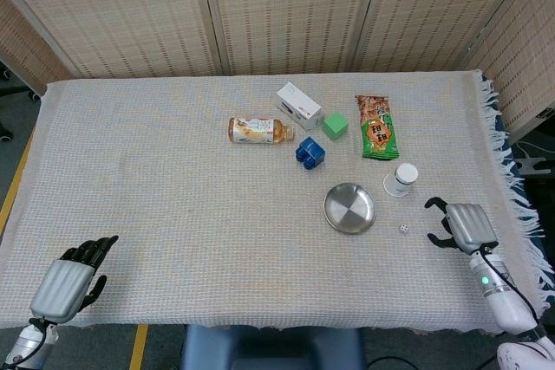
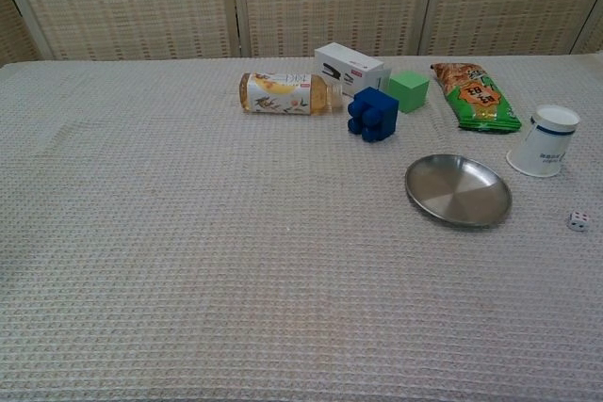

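Even, bright indoor light from overhead; shadows short and soft. Faint sheen on the steel plate (image 1: 350,208), no hard glare. Both views sharp, without motion blur. Head view bows slightly at its edges.

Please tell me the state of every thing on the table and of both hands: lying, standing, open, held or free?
Bottle: lying on its side, free.
White box: lying flat.
Snack bag: lying flat, sealed.
Cup: standing upside down.
Metal dish: right way up, nothing in it.
Die: free, beside the dish.
Left hand: holds nothing, fingers apart.
Right hand: near the die, holds nothing, fingers partly open.
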Tool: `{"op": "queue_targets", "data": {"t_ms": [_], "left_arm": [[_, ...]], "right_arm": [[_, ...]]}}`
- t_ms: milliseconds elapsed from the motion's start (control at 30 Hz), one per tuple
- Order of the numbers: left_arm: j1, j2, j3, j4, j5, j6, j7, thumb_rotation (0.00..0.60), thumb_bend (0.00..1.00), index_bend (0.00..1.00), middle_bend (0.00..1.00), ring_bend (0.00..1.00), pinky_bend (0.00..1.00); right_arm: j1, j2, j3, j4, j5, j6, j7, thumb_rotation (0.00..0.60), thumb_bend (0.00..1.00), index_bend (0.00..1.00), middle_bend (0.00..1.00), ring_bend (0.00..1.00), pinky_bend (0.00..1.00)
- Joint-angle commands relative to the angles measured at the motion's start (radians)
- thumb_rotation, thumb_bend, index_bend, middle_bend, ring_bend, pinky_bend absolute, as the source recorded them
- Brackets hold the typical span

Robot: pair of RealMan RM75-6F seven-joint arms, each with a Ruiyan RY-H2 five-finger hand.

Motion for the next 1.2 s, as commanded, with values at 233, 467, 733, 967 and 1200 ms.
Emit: {"op": "queue_targets", "data": {"t_ms": [233,467,733,967,1200], "left_arm": [[-0.002,-0.001,0.000,0.000,-0.002,-0.003,0.002,0.600,0.45,0.10,0.17,0.21,0.38],[-0.002,0.000,0.002,-0.001,-0.002,-0.003,0.004,0.600,0.45,0.10,0.17,0.21,0.38],[-0.001,0.002,0.002,-0.001,0.000,0.003,0.000,0.600,0.45,0.10,0.17,0.21,0.38],[-0.001,0.001,0.002,-0.001,-0.001,0.004,-0.001,0.600,0.45,0.10,0.17,0.21,0.38],[0.003,0.005,0.003,-0.004,0.001,0.012,-0.007,0.600,0.45,0.10,0.17,0.21,0.38]], "right_arm": [[0.074,-0.052,-0.011,0.134,0.021,-0.152,0.135,0.600,0.15,0.35,1.00,0.92,0.88],[0.094,-0.087,-0.026,0.175,0.029,-0.187,0.135,0.600,0.15,0.40,1.00,0.92,0.88],[0.098,-0.110,-0.040,0.196,0.026,-0.179,0.120,0.600,0.15,0.45,1.00,0.92,0.88],[0.101,-0.159,-0.044,0.251,0.008,-0.151,0.127,0.600,0.15,0.47,1.00,0.93,0.89],[0.112,-0.204,-0.054,0.296,-0.033,-0.141,0.165,0.600,0.15,0.47,1.00,0.93,0.89]]}}
